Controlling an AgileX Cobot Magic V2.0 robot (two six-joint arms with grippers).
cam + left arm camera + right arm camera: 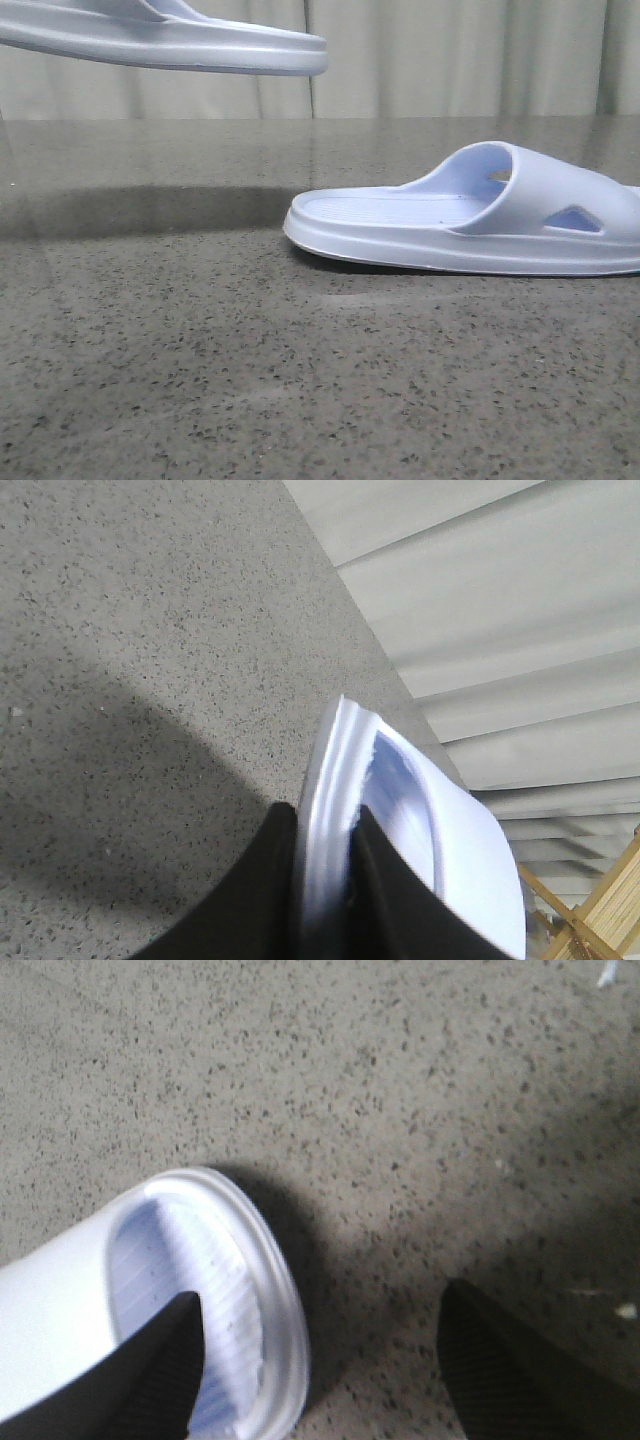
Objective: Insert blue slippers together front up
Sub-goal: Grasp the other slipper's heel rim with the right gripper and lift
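One pale blue slipper (470, 215) lies flat on the speckled table at the right of the front view, strap up, heel end toward the middle. The other slipper (170, 40) hangs in the air at the top left of the front view, roughly level. My left gripper (325, 825) is shut on that raised slipper (400, 790), its black fingers pinching the sole edge. My right gripper (320, 1330) is open above the lying slipper (150, 1270); one finger is over the ribbed footbed, the other over bare table. Neither gripper shows in the front view.
The grey speckled table (200, 350) stretches across the front view. A pale curtain (450, 60) hangs behind the table's far edge. A wooden lattice (600, 910) shows at the corner of the left wrist view.
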